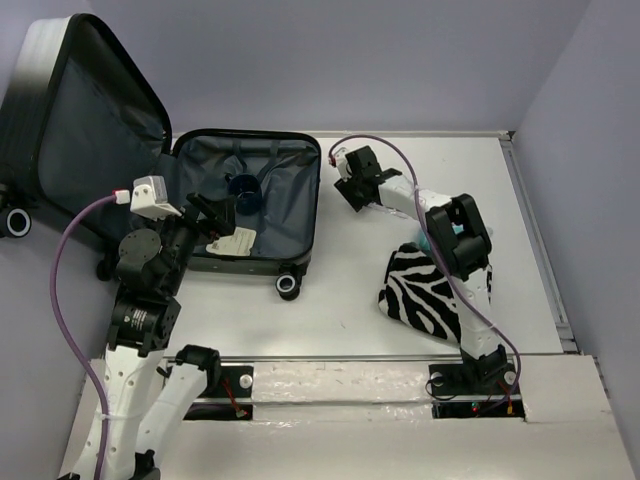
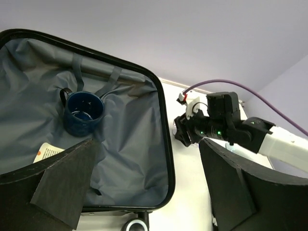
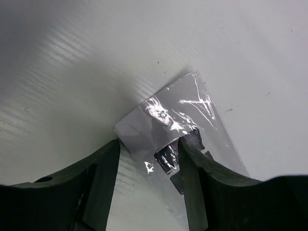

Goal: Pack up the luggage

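Lavender walls enclose a white table, seemingly evenly lit.

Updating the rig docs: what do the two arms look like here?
Both the left arm and right arm have white links with black joint housings and matte black wedge-shaped jaws. A purple cable runs along each to the wrist; the left wrist carries a white camera box. Green lights glow on the right wrist.

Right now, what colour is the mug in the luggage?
Dark blue. The mug sits in the luggage, seen best in the left wrist view.
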Robot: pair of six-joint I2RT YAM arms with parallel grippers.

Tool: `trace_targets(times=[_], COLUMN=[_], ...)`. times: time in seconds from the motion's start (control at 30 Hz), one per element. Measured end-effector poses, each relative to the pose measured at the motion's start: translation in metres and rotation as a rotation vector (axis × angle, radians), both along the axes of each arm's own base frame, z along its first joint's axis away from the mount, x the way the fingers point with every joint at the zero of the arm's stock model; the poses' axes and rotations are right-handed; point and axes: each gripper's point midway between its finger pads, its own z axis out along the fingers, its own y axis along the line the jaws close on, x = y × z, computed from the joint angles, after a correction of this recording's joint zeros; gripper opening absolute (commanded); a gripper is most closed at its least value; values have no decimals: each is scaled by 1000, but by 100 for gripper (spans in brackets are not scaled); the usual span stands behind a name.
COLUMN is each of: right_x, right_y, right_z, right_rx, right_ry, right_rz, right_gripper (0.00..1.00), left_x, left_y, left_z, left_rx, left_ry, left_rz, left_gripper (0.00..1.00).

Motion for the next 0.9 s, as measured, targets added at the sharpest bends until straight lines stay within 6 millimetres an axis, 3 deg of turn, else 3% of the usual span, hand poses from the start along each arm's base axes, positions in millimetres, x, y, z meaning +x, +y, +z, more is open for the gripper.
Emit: trace_targets(times=[0.1, 0.23, 0.53, 0.67, 0.73, 0.83, 0.9], right_x=[4, 11, 24, 9, -1, -11, -14], right_y=[4, 10, 10, -3, -8, -10, -6], right_z=[-2, -5, -5, 1, 16, 57, 104], right_rx=[9, 30, 67, 85, 106, 182, 264], right_ry=[-3, -7, -64, -82, -95, -148, -225], right_rz=[6, 1, -86, -146, -162, -180, -184], right_gripper=[35, 7, 7, 7, 7, 7, 7], left_x=[-5, -9, -6, -6, -7, -9, -9], left_y=[1, 0, 2, 3, 3, 4, 4], left_z=[-2, -4, -28, -37, -37, -34, -33], left_rx=[12, 24, 57, 72, 76, 75, 75], left_ry=[-12, -23, 3, 16, 13, 0, -5], left_rz=[4, 7, 24, 28, 28, 30, 32], left_gripper=[99, 99, 97, 97, 96, 96, 96])
